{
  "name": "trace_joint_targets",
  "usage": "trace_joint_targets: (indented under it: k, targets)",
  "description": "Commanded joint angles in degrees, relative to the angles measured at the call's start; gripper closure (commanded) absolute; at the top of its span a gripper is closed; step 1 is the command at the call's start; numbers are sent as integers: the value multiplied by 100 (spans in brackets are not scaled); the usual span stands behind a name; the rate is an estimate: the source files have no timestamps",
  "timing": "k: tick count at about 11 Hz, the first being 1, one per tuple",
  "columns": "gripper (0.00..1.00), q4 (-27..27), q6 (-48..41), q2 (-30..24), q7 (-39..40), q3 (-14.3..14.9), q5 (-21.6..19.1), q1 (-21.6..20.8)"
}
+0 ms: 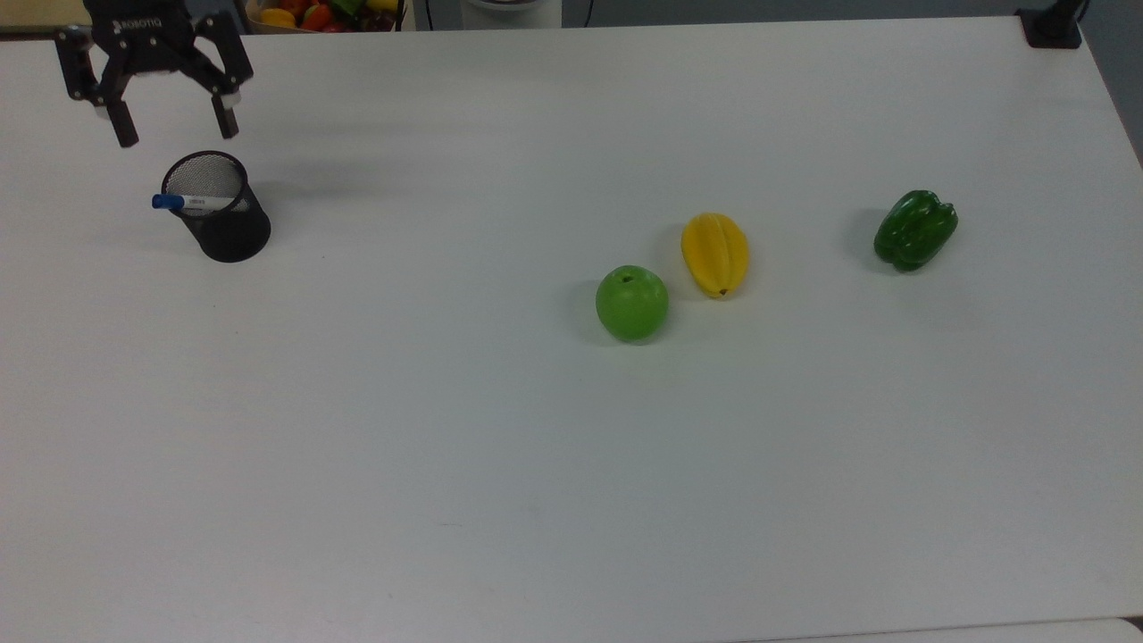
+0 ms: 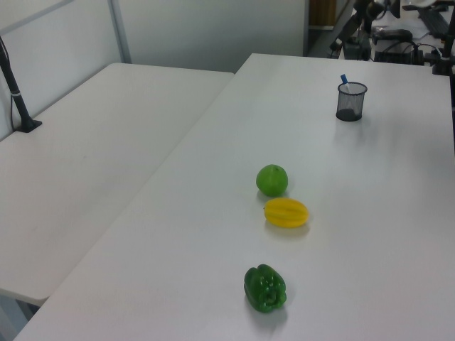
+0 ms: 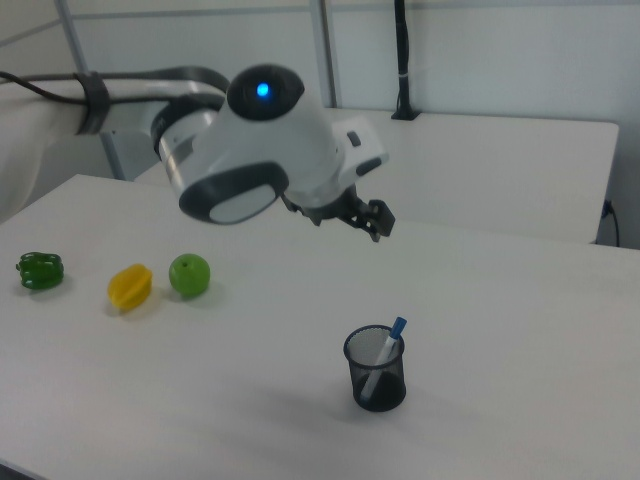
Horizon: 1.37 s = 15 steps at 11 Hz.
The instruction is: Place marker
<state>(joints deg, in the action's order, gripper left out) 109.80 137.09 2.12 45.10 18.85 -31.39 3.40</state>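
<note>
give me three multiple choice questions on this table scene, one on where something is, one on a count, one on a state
1. Where is the slim white marker with the blue cap?
A. flat on the table
B. standing in the black mesh cup
C. beside the green apple

2. How many fruits and vegetables lie on the white table?
A. two
B. three
C. five

3. What state is the black two-finger gripper in?
A. open, holding nothing
B. shut on the marker
C. shut on the cup

Answers:
1 B, its blue cap leans out over the rim.
2 B, green apple, yellow starfruit, green bell pepper.
3 A, its fingers are spread above the cup.
</note>
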Motion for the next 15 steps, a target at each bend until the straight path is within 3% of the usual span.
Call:
trace_joint_targets:
  k: [1, 2, 4, 6, 9, 11, 13, 15]
  targets:
    - [0, -966, -1925, -106, -1115, -21, 746, 73]
    - [0, -1274, -2627, -107, -1492, -91, 1113, 56]
    - [0, -1977, -3789, -115, -2597, -529, 1739, 47]
    - [0, -2373, -4590, -168, -3766, -1065, 2048, 82]
    - [0, -2516, -5166, -369, -4956, -1794, 2355, 82]
    - [0, -2393, -5122, -484, -5397, -2234, 2837, 30]
    - [0, -1816, -4389, -642, -5267, -2237, 3137, -198]
    - [0, -1427, -3770, -617, -4838, -1992, 3235, -357]
